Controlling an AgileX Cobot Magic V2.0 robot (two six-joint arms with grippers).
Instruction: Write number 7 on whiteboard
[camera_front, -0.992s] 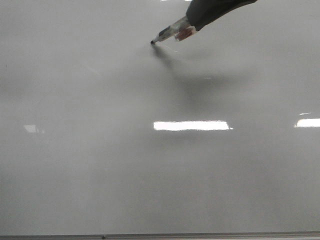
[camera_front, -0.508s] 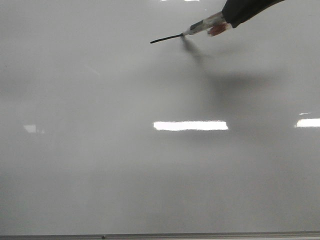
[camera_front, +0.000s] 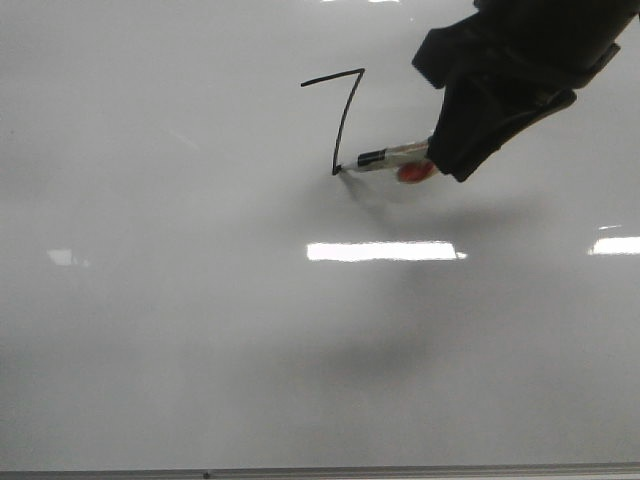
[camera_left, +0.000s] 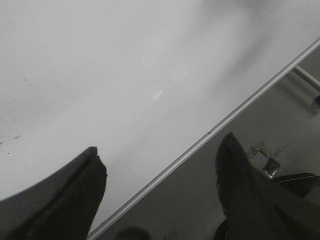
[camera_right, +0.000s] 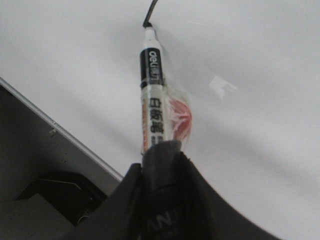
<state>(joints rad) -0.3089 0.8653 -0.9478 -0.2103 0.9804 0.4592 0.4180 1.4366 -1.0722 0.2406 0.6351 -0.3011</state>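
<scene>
Your left gripper (camera_left: 160, 200) hangs over the board's (camera_front: 150, 330) near edge, jaws wide apart and holding nothing; leave it there, out of the way.

The 7 (camera_front: 340, 110) sits toward the far edge of the board, a little right of centre. Its top stroke and slanted downstroke are both drawn, and there is a tiny hook at the foot.

Just right of that foot is the marker (camera_front: 385, 158), its tip touching the board at the end of the downstroke. Your right gripper (camera_right: 160, 155) is clamped on the marker's rear barrel.

The digit looks complete, so the job now is a clean finish. Lift the tip straight up off the surface before moving sideways; any drag will lengthen the hook or smear wet ink. Keep the grip firm so the marker does not slip.
</scene>
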